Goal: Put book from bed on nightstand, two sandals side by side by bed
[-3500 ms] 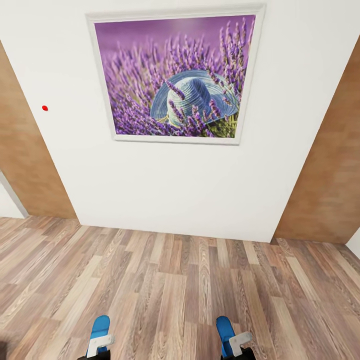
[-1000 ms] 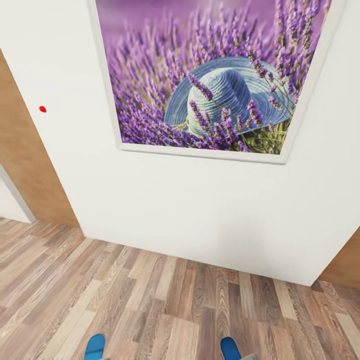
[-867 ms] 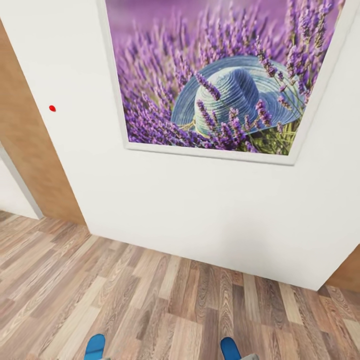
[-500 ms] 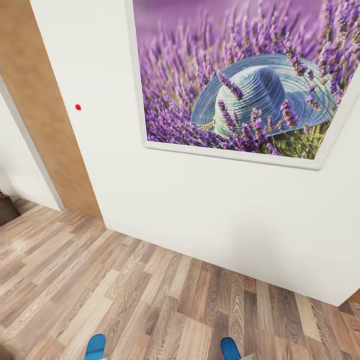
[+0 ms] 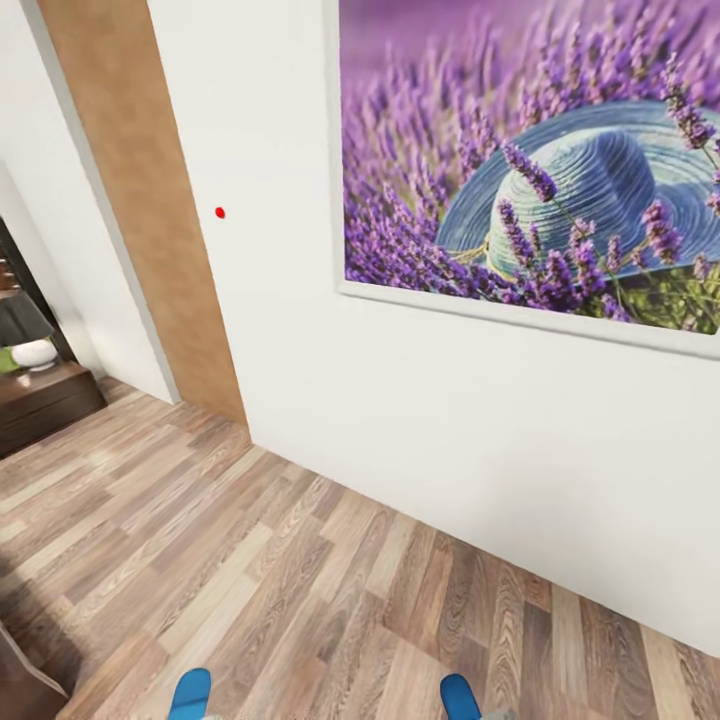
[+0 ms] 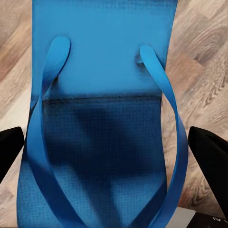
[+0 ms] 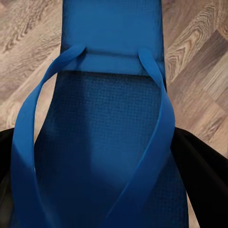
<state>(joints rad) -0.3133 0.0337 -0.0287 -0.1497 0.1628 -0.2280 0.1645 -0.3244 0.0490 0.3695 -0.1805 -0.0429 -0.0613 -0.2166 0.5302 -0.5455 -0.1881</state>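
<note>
Each of my grippers carries one of the two bright blue sandals. In the left wrist view, the left sandal (image 6: 102, 95) lies straps-up between the black fingers (image 6: 211, 161) of my left gripper (image 6: 107, 159), which is shut on it. The right wrist view has the right sandal (image 7: 111, 109) clamped the same way in my right gripper (image 7: 102, 164). Low in the head view, both sandal tips poke up, left (image 5: 190, 692) and right (image 5: 460, 696), above wood-plank floor. The book is out of view.
A white wall (image 5: 420, 420) with a large lavender-and-hat picture (image 5: 540, 190) stands close ahead. Left of it is a wooden door frame (image 5: 140, 200). Beyond, at far left, a low dark brown cabinet (image 5: 45, 405) carries a lamp (image 5: 30, 335). A dark object (image 5: 20, 685) sits at the bottom-left corner.
The whole view has swung left and closer to the wall: the picture slid right, and the cabinet with the lamp came into sight. Both sandals stay gripped.
</note>
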